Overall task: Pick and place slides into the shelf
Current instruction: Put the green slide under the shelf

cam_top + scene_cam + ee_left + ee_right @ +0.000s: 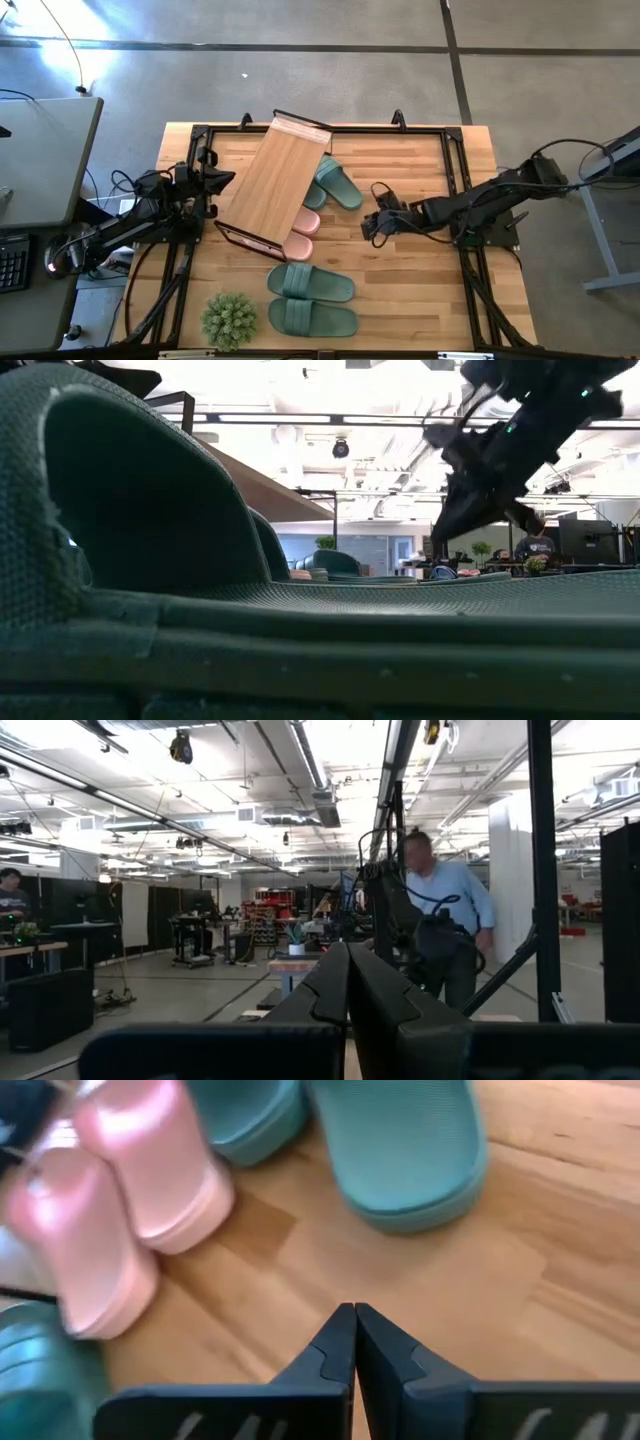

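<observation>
The shelf, a bamboo board on a thin dark frame, stands askew at the table's middle. Two pink slides poke out from under its near right side, heels toward my right gripper; they also show in the right wrist view. A green slide lies at the shelf's right, with another partly under the board. Two more green slides lie side by side on the table nearer the front; one fills the low view. My right gripper hangs shut above bare table, right of the pink slides. My left gripper is shut at the table's left, pointing about level.
A spiky green plant ball sits at the near left. A black rail frame runs around the tabletop. Bare wood lies right of the front slides. A person walks in the room beyond.
</observation>
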Motion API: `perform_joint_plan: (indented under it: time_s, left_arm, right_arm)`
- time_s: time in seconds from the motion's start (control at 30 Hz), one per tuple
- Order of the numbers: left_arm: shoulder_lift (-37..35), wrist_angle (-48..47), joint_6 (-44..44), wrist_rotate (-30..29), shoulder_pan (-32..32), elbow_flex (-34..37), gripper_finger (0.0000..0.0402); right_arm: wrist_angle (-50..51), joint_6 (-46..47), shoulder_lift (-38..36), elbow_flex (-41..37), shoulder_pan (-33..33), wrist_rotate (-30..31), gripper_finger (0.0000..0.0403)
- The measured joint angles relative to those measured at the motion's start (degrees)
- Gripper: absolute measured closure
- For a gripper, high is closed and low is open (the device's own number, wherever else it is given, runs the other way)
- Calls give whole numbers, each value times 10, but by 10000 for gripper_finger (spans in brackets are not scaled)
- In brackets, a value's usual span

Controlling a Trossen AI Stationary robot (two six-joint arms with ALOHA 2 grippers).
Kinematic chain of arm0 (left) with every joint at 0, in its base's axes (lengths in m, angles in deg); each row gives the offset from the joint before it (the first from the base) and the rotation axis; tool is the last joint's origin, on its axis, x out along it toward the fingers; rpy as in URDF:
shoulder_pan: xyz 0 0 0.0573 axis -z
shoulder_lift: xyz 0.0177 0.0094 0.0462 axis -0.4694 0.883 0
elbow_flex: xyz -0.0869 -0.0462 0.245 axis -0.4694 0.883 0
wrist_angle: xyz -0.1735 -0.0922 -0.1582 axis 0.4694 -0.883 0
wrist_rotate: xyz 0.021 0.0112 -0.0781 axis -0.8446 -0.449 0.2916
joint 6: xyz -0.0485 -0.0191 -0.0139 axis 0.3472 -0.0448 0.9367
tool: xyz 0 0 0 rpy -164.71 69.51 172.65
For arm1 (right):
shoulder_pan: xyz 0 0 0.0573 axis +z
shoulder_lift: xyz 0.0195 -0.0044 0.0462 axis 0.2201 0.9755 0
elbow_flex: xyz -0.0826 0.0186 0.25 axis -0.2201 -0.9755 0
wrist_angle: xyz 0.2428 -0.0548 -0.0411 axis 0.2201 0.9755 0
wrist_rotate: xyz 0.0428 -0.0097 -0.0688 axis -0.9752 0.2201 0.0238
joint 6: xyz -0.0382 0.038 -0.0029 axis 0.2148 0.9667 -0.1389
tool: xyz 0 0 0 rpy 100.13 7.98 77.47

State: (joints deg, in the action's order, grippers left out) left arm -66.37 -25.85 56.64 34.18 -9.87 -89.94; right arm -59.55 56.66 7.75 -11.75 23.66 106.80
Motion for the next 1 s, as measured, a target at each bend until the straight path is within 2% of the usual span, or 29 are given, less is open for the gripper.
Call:
perform_joint_plan:
  time_s: [0.1,0.2,0.4,0.53,1.0]
  left_arm:
    - [0,0,0,0,0,0,401]
    - [0,0,0,0,0,0,401]
    - [0,0,0,0,0,0,401]
    - [0,0,0,0,0,0,401]
    - [0,0,0,-1,0,0,401]
  right_arm:
    - [-31,-38,34,0,-28,-38,403]
    - [-107,-86,85,0,-51,-77,403]
    - [-169,-111,147,0,-84,-85,403]
    - [-193,-129,152,0,-100,-88,403]
    - [-176,-168,152,0,-195,-95,403]
